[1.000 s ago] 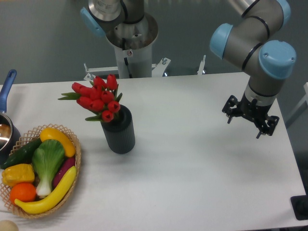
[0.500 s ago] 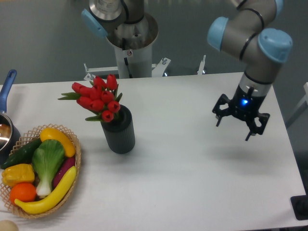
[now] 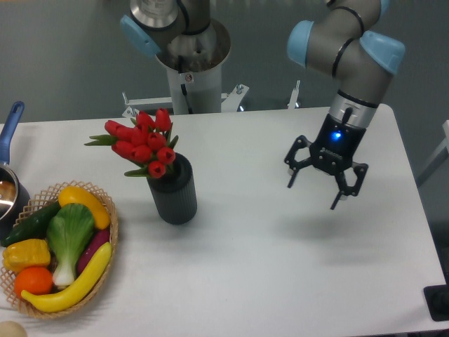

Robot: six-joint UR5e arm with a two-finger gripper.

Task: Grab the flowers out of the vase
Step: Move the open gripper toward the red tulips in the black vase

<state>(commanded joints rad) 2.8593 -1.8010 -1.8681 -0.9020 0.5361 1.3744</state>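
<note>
Camera view from the fixed vantage shows the grey-and-blue arm's black two-finger gripper (image 3: pixel 319 181) hanging above the bare right half of the white table (image 3: pixel 280 281), its fingers (image 3: pixel 290 179) spread wide and gripping nothing. A blue light glows on the wrist just above them.

Well apart from it, on the left half of the table, stands the dark grey ribbed cylindrical vase (image 3: pixel 172 189), upright. The bunch of small red tulip buds with green leaves (image 3: pixel 143 145) sits in its mouth, leaning up and to the left so that most of the buds overhang the vase's rim on that side. Further left, a woven wicker basket (image 3: pixel 105 203) holds plastic fruit and vegetables, and a blue-handled metal pot (image 3: pixel 10 140) is cut off by the frame's edge.

Judging from this, the task is at its approach step: nothing is grasped and the flowers are wholly in the vase. The next move calls for carrying the open fingers leftward over the table to the bunch, lining them up on either side of the stems or the cluster just above the rim, closing, then lifting along the tilt of the stems so the vase is not dragged or tipped.
</note>
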